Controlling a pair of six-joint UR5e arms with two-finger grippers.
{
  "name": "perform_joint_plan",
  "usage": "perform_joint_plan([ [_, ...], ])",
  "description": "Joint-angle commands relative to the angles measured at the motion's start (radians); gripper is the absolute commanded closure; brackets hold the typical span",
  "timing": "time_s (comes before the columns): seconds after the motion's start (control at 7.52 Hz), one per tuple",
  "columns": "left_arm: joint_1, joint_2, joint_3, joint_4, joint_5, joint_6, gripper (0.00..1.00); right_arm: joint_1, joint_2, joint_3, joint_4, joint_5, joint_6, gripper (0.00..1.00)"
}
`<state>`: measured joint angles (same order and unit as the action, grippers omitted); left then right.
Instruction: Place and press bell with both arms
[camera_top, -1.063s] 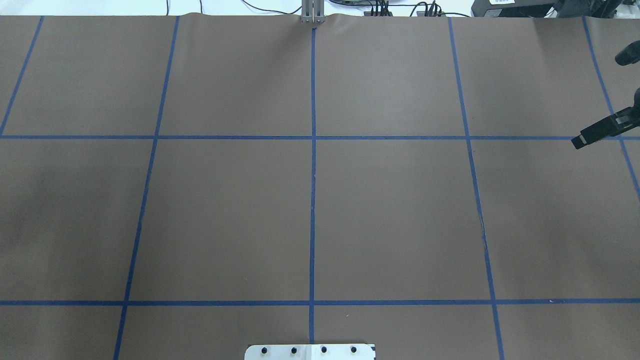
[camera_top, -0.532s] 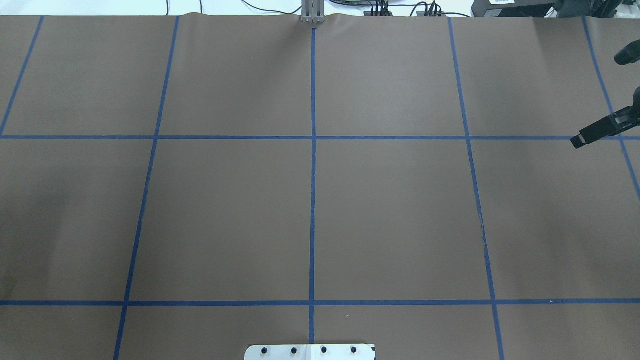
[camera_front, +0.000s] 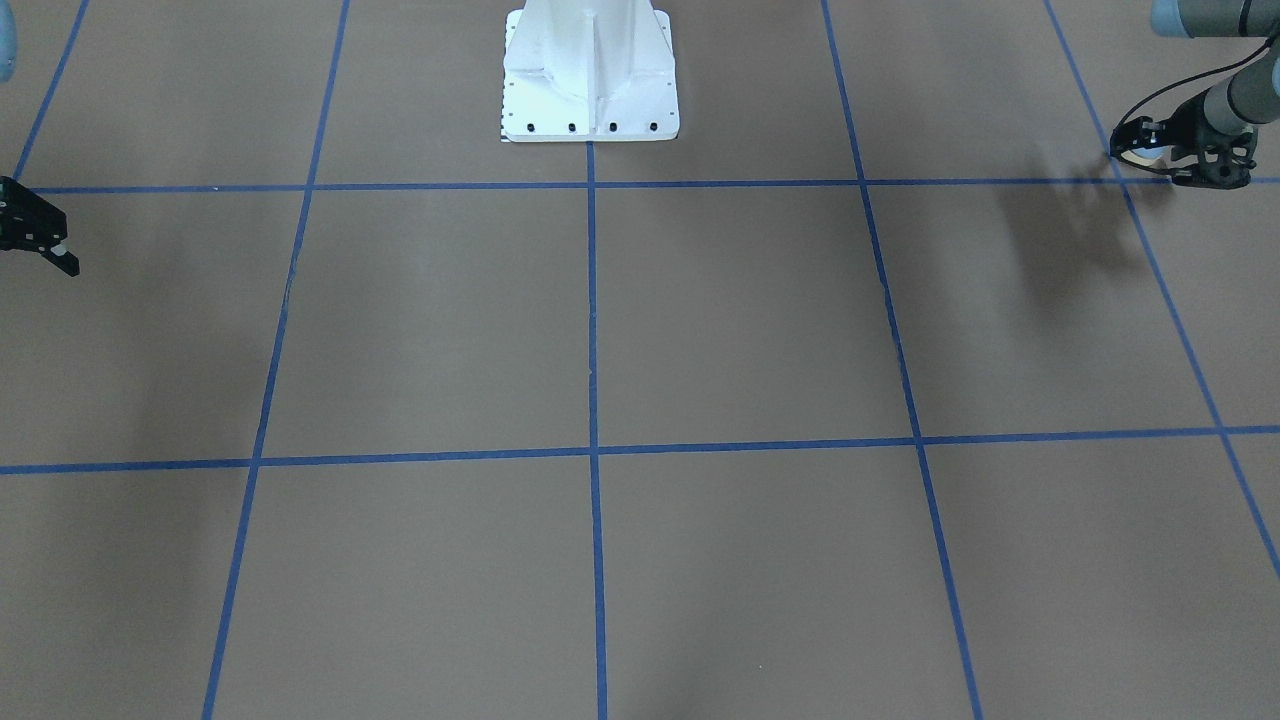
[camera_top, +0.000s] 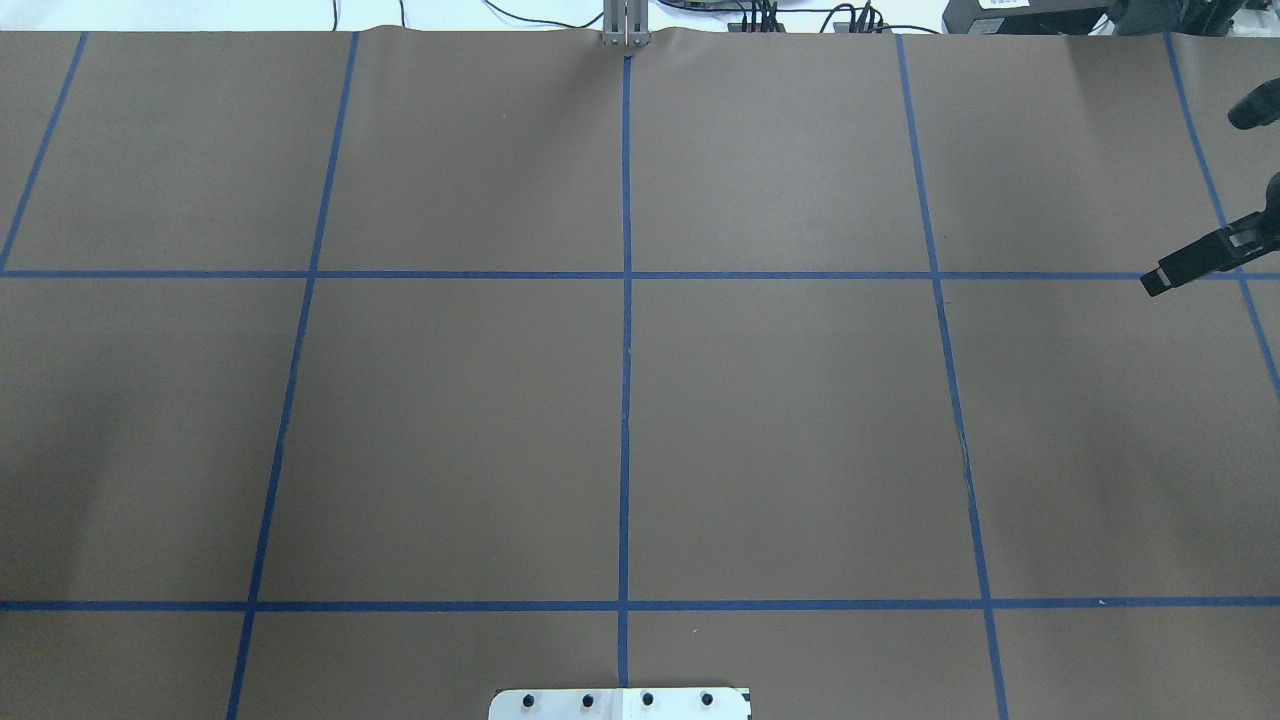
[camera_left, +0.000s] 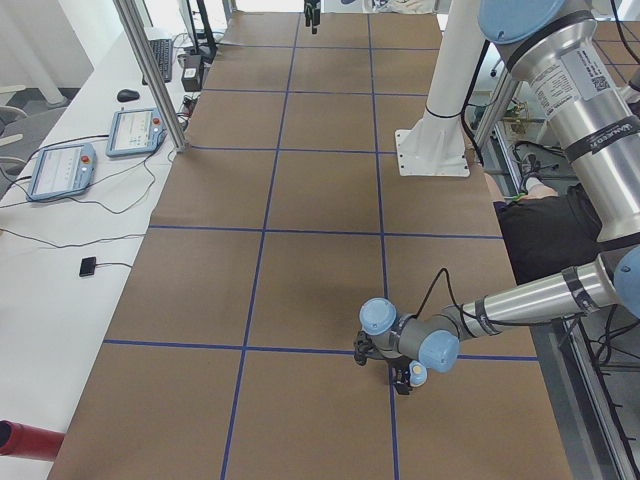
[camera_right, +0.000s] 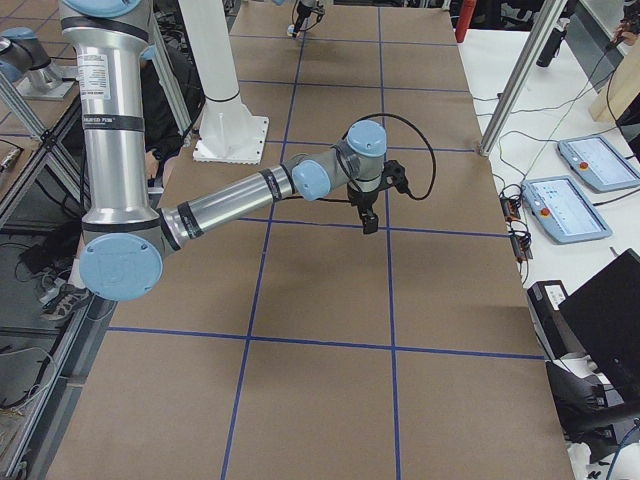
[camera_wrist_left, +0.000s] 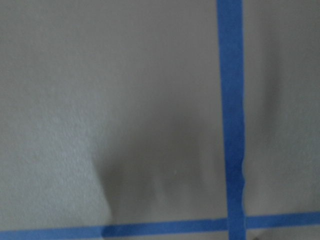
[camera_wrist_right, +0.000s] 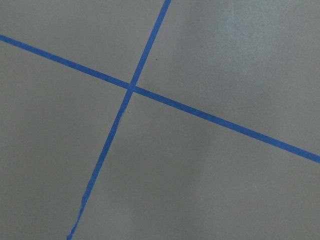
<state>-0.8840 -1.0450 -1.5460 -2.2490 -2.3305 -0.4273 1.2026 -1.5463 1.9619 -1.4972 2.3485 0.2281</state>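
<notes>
While I check the front view, the left gripper (camera_front: 1136, 150) hangs low at the table's (camera_front: 740, 320) left end, open beside the bell (camera_front: 1142, 156). The right gripper (camera_front: 50, 245) hangs at the opposite end. Overhead shows only the right gripper, and I cannot tell whether its jaws are apart. The left side view puts the bell tight against the left gripper. Both wrist views show only table and tape (camera_wrist_right: 132, 87). I judge that placing and pressing both remain.

Brown table cover (camera_top: 450, 430) w/ blue tape grid (camera_top: 626, 400), white pedestal (camera_front: 590, 70), silver-grey arms (camera_right: 230, 205), lt-blue joint caps (camera_right: 120, 267)
</notes>
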Motion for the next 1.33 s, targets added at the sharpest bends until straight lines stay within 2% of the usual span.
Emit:
perform_joint_plan([
  [0.0, 0.007, 0.026, -0.002, -0.035, -0.003, -0.004, 0.00, 0.000, 0.000, -0.001, 0.000, 0.000, 0.000, 0.00],
  [0.27, 0.013, 0.020, 0.000, -0.035, -0.039, -0.002, 0.00, 0.000, 0.000, -0.002, 0.000, 0.000, 0.000, 0.00],
  [1.2, 0.053, 0.011, 0.012, -0.026, -0.027, -0.002, 0.00, -0.005, 0.000, -0.008, 0.000, -0.002, -0.001, 0.00],
])
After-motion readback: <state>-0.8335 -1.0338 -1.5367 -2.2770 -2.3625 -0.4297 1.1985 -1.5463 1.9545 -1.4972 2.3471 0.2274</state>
